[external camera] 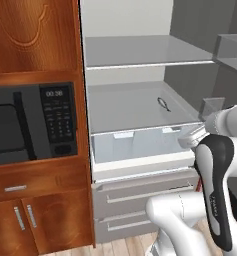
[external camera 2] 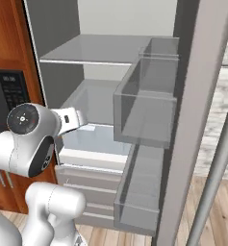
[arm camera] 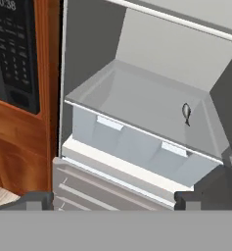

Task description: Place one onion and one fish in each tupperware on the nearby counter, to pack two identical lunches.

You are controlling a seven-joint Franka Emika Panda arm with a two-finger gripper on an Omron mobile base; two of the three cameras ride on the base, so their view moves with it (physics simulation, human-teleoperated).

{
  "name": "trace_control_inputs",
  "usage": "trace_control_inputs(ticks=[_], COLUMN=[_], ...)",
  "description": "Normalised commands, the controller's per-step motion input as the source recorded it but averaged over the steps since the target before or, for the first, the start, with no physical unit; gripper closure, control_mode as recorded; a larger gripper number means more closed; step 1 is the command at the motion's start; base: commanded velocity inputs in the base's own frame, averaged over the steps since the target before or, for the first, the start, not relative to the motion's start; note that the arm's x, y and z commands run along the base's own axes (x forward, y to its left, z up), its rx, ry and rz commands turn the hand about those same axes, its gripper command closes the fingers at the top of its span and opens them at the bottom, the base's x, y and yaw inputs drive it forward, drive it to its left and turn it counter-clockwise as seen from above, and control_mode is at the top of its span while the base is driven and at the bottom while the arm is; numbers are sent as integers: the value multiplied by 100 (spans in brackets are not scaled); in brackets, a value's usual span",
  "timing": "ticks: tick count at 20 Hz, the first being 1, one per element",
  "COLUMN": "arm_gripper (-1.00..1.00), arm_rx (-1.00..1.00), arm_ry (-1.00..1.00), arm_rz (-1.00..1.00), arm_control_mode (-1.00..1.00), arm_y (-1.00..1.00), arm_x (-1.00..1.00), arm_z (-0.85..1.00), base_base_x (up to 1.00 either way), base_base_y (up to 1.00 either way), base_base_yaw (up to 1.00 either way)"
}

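Fish: one thin dark grey fish lies on the fridge shelf, ahead of my claw and a little to its right, well apart from it.
Claw: fingers spread wide, gripping nothing.
Step in hand: I judge it a reach into the open fridge; I should go in above the crisper drawer, come down over the fish and close across its slender body.
Count: one fish, one microwave off to my left.
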Motion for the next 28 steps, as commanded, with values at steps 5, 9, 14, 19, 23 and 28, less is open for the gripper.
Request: trace_control_inputs(ticks=[5, 9, 14, 19, 23, 28], arm_gripper=[-100, -100, -100, -100, -100, -100], arm_rx=[0, 0, 0, 0, 0, -4], arm_ry=[0, 0, 0, 0, 0, 0], arm_rz=[0, 0, 0, 0, 0, -17], arm_control_mode=[100, 100, 100, 100, 100, -100], arm_y=[0, 0, 0, 0, 0, 24], arm_x=[0, 0, 0, 0, 0, 7], arm_z=[0, 0, 0, 0, 0, -25], base_base_x=[12, 30, 26, 43, 50, 0], base_base_y=[-5, 26, 20, 41, 57, 0], base_base_yaw=[-13, -23, -24, -26, -23, 0])
